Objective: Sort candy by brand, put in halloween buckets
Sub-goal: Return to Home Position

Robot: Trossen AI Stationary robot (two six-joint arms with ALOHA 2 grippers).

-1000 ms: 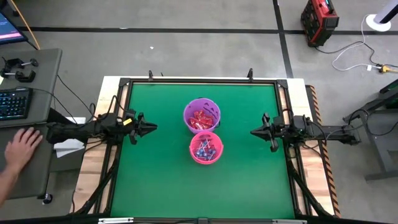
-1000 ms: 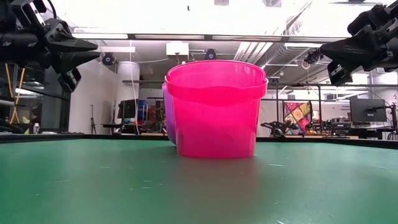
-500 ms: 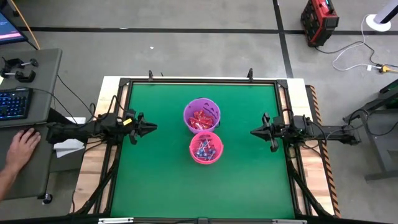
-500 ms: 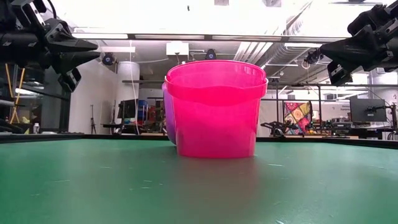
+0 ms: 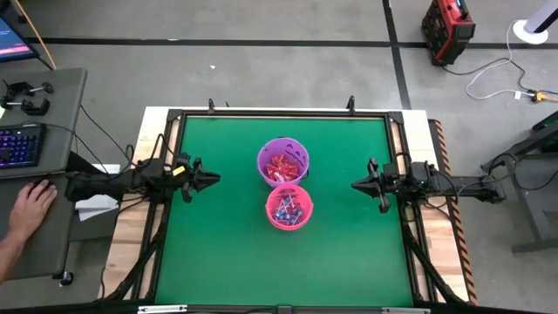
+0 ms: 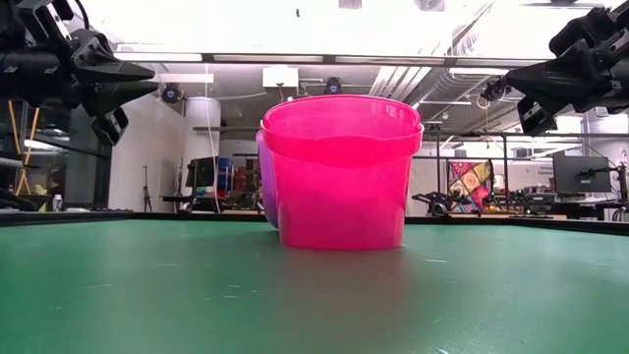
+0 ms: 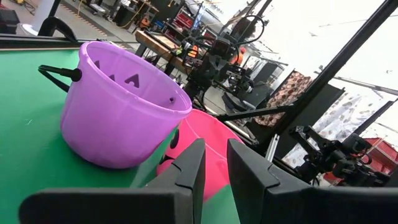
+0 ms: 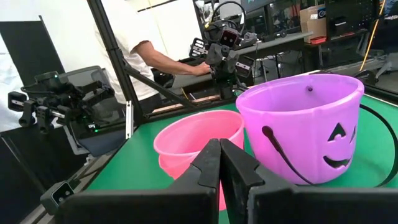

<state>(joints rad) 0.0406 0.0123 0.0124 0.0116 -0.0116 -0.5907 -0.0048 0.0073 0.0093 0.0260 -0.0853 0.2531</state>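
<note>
In the high view the purple bucket (image 5: 282,162) stands mid-table on its base, with red packets (image 5: 281,167) inside. The pink bucket (image 5: 289,208) stands against its near side and holds blue-headed lollipops (image 5: 287,210). My left gripper (image 5: 214,180) hovers above the table left of the buckets, empty, with a narrow gap between its fingers (image 7: 216,158). My right gripper (image 5: 356,185) hovers to their right, shut and empty (image 8: 220,155). In the low view the pink bucket (image 6: 341,172) hides most of the purple one (image 6: 261,177), and both grippers (image 6: 152,81) (image 6: 491,90) hang well above the table.
No loose candy shows on the green mat (image 5: 227,253), which has bare room all round the buckets. A black frame (image 5: 279,113) rims the table. A person's hand (image 5: 29,208) rests on the desk left of the table, beside a keyboard (image 5: 19,144).
</note>
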